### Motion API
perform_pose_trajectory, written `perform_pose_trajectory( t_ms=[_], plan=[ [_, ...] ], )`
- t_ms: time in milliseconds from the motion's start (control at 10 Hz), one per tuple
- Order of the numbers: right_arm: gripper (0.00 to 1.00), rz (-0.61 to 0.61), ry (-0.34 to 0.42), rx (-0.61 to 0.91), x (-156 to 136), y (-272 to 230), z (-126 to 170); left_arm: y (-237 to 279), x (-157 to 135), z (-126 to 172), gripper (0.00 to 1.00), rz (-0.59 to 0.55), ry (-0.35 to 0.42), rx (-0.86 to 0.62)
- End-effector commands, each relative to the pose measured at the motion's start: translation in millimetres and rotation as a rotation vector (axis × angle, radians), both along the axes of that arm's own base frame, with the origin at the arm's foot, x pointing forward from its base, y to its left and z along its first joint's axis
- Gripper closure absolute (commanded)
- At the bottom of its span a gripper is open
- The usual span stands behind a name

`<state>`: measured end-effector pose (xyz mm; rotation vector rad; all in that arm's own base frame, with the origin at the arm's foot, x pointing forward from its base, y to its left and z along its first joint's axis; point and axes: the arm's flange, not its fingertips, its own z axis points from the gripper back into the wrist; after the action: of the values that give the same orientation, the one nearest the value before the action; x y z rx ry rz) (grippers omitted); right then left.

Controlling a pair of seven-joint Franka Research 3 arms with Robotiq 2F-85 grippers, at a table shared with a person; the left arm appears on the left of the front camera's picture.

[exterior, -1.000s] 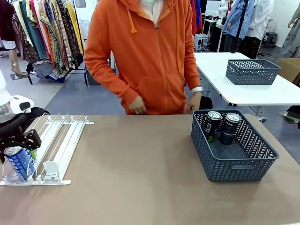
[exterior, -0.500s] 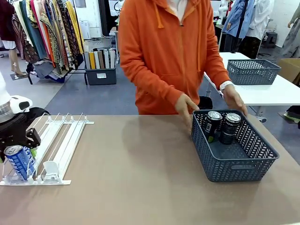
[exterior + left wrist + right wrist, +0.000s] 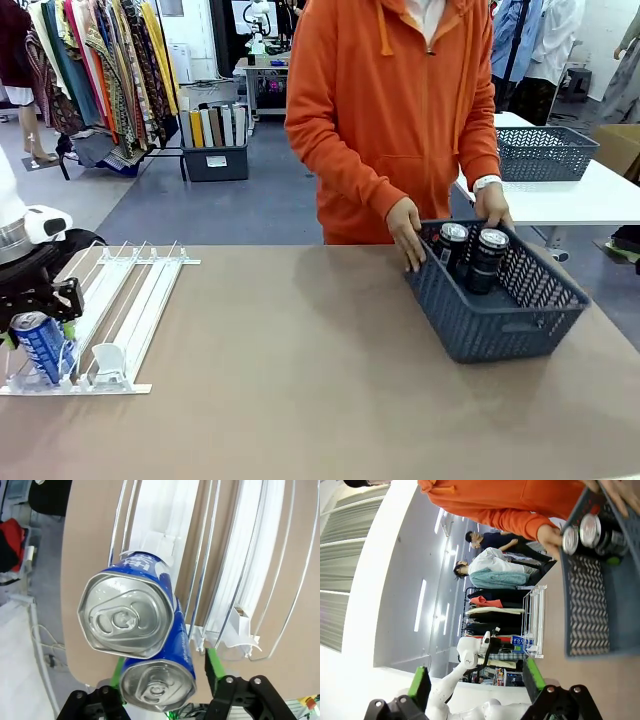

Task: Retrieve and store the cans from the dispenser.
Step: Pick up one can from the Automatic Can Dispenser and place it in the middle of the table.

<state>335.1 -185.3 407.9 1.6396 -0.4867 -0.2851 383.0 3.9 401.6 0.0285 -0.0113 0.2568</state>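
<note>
Blue Pocari can: between left fingers, in dispenser; grip unclear.
Stored: two dark cans in grey basket.
Right fingers: spread, empty.

The dispenser, a flat white rack of long parallel rail lanes, lies at the table's left side. Two blue-and-white cans are at the front end of its left-hand lane, silver tops unopened. Two black cans stand upright, side by side, inside the grey mesh basket at the right.
</note>
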Motion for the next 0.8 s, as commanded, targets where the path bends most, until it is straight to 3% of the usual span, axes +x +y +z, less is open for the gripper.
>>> perform_pose_trajectory(
  t_ms=[0,700],
  plan=[
    [0.00,0.016,-0.010,-0.011,0,-1,3,-1,5,0,1.00,0.014,-0.005,0.023],
    [0.00,0.016,-0.010,-0.011,0,-1,3,-2,-2,11,1.00,0.011,-0.032,0.013]
  ],
)
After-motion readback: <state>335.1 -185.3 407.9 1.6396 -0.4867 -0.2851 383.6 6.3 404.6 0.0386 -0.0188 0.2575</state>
